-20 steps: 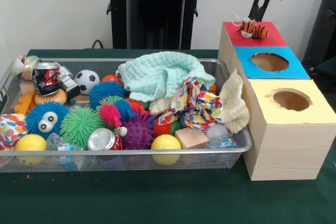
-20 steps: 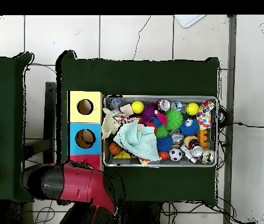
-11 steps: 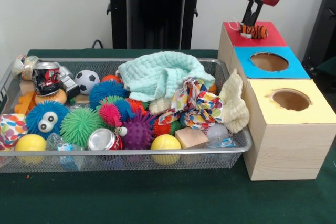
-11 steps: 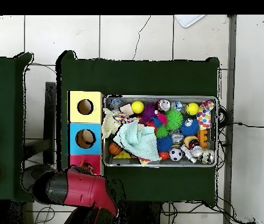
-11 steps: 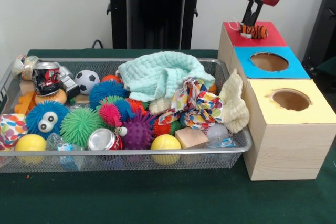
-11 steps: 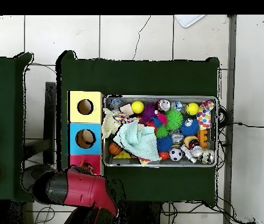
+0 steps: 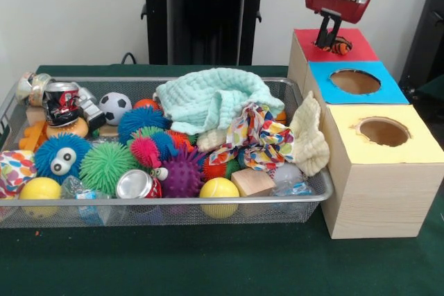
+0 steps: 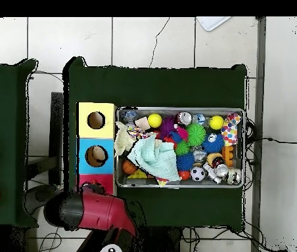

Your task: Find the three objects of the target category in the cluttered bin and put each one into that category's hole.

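Pincer (image 7: pixel 328 38) over red-topped box (image 7: pixel 350 37), beside orange striped plush (image 7: pixel 339 48); grip state unclear.

Orange striped plush toy (image 7: pixel 339 47) sits over the red-topped box's hole

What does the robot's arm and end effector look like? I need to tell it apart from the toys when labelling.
In the front view, the arm's last link is black, ending in a glossy red housing with a silvery band on top. Below it, the end effector has slim, dark, straight fingers. In the overhead view, the arm shows as a bulky red shell with a rounded black joint section. No markings are readable.
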{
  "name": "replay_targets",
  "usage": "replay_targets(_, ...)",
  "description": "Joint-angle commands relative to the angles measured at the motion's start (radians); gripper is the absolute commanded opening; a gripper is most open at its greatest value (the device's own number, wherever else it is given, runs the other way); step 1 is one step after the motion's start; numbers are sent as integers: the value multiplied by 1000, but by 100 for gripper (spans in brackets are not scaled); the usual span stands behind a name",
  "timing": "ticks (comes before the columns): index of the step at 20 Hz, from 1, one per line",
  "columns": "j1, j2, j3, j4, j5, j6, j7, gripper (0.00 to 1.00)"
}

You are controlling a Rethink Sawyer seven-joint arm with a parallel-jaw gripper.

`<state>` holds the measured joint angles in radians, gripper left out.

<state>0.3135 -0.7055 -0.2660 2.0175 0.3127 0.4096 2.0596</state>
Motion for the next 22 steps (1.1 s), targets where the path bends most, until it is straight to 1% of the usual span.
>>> replay_targets(1,-61,174,181,55,65,-131,195,0)
replay_targets(2,-63,180,183,51,66,-135,196,0)
replay_targets(4,-52,172,166,44,63,-110,200,0)
replay_targets(8,-24,128,125,46,56,-35,208,0)
replay_targets(10,3,107,87,33,39,9,213,0)
replay_targets(11,18,92,67,27,30,39,216,0)
replay_targets(15,52,-37,10,24,3,229,219,0)
replay_targets(17,68,-86,-20,15,-13,302,221,0)
replay_targets(19,75,-117,-44,4,-25,353,218,0)
replay_targets(22,87,-137,-67,-15,-36,407,215,0)
